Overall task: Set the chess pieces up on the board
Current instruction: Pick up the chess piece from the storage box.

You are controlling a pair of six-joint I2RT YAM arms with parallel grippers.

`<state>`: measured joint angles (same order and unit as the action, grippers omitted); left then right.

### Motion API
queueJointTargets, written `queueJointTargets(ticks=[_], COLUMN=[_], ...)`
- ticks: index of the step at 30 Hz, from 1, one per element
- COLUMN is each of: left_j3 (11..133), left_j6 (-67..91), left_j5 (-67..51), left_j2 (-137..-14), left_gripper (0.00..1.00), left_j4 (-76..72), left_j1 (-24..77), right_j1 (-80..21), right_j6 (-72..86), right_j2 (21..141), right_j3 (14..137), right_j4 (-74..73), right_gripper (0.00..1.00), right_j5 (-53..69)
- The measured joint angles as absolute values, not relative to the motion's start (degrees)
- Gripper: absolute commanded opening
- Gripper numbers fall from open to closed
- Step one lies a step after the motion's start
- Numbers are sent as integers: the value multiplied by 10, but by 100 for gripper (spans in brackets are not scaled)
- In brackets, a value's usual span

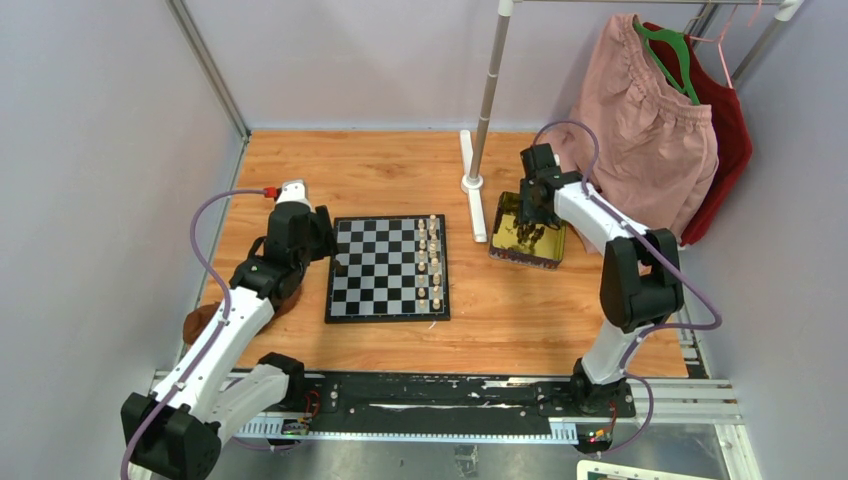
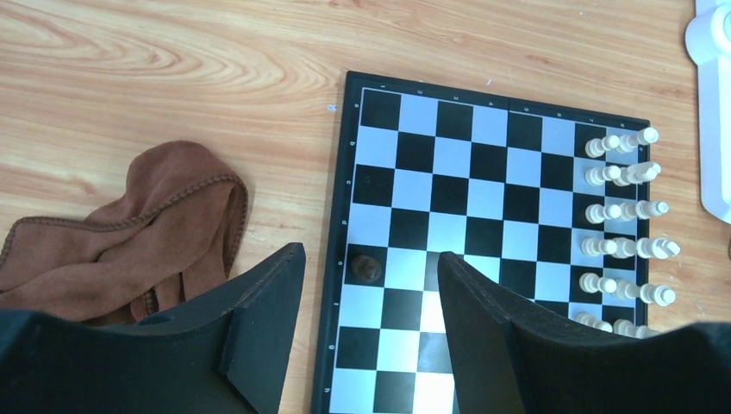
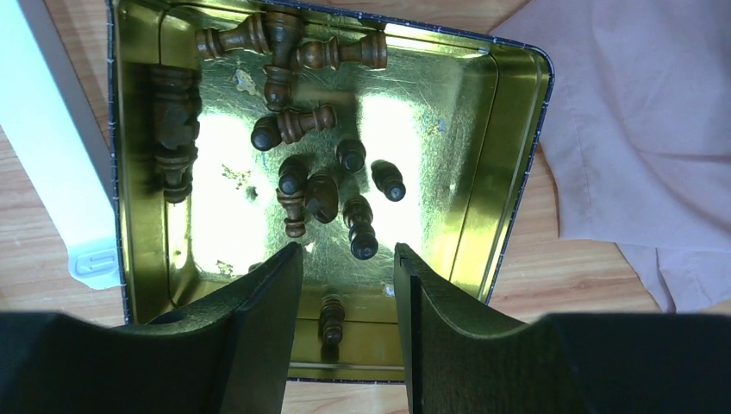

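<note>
The board (image 1: 387,268) lies in the middle of the table. Cream-white chess pieces (image 1: 428,262) stand in two columns along its right side (image 2: 622,220). One dark piece (image 2: 369,269) stands alone on a black square in the board's leftmost column. My left gripper (image 2: 371,255) hovers open above that piece, its fingers apart on either side and not touching it. My right gripper (image 3: 348,252) hangs open over the gold tray (image 3: 509,172), where several dark pieces (image 3: 321,197) lie on their sides. It holds nothing.
A crumpled brown cloth (image 2: 129,233) lies left of the board, under my left arm. A white rack base and pole (image 1: 472,185) stand between the board and the tray (image 1: 528,232). Pink and red garments (image 1: 640,130) hang at the back right.
</note>
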<state>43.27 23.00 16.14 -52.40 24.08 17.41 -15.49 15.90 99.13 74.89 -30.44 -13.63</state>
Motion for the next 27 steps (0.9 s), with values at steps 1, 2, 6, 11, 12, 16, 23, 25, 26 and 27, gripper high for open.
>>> queueJointTargets(ticks=[1,2,6,11,12,16,23,25,26,27], left_j3=[432,432,432,432,432,432,432,432,432,432], left_j6=[230,230,230,230,230,230,230,230,229,230], left_j5=[161,161,161,162,163,167,170,170,170,170], left_j2=[-524,-523,-523,-523,-523,-523,-523,-523,-523,-523], left_gripper=[64,64,64,64,64,64,64,64,64,64], left_j4=[242,242,242,242,242,242,242,242,242,242], left_j1=[174,174,174,174,174,174,174,174,174,174], right_j1=[-153,-153,-150,-142,-141,-138,-137,-137,-137,-137], right_j6=[159,160,163,167,168,170,173,174,174,174], right_j2=[994,997,1008,1021,1024,1028,1028,1028,1028,1028], right_j3=[749,749,747,742,742,741,733,732,732,732], right_j4=[-304,-304,-304,-306,-306,-306,-303,-301,-300,-300], right_gripper=[48,48,47,44,42,34,17,10,7,4], right_j5=[-136,-137,-137,-137,-137,-135,-134,-133,-133,-133])
